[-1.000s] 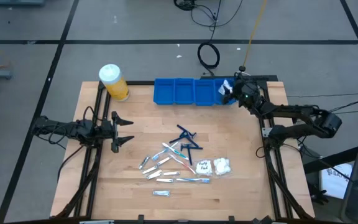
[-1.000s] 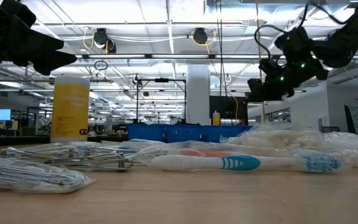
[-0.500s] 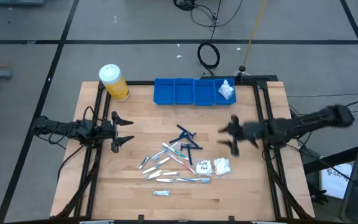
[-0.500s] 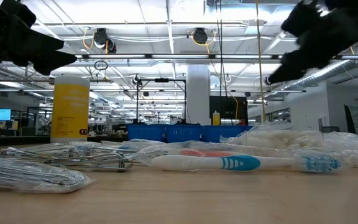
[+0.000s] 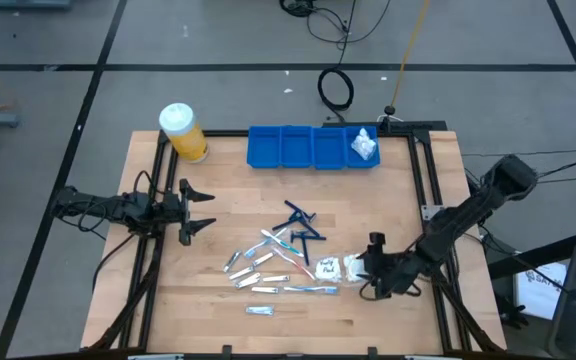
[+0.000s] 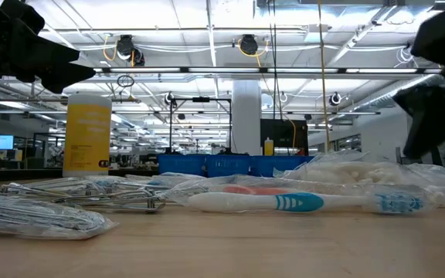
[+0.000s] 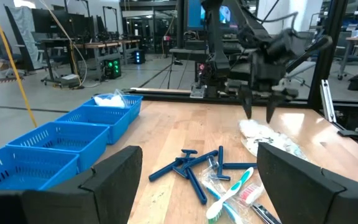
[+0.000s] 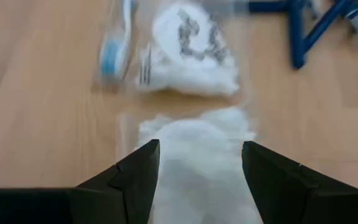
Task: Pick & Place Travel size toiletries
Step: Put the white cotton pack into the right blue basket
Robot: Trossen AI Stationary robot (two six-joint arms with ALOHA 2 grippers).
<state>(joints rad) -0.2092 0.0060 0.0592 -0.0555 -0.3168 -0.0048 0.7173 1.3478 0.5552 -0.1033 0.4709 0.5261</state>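
The travel size toiletries lie in a loose pile mid-table: dark blue razors (image 5: 303, 225), toothbrushes (image 5: 280, 245), small nail clippers and two white packets (image 5: 343, 267). My right gripper (image 5: 370, 266) hangs open, tilted down, just over the right-hand packet (image 8: 194, 149). Its fingers (image 8: 135, 177) stand on either side of the packet; the left wrist view shows the gripper (image 7: 258, 115) clear above it (image 7: 266, 134). My left gripper (image 5: 193, 212) waits open at the table's left side.
A blue compartment tray (image 5: 298, 147) stands at the far edge, with a white packet (image 5: 365, 145) in its right-hand compartment. A yellow white-capped jar (image 5: 183, 132) stands at the far left. Bare wood lies along the near edge and to the right of the pile.
My right gripper has swung away from the tray's right-hand compartment, where a white packet stays behind. It has gone toward the table's near edge and down, tipping its fingers downward, and now hangs over the white packets at the pile's right end.
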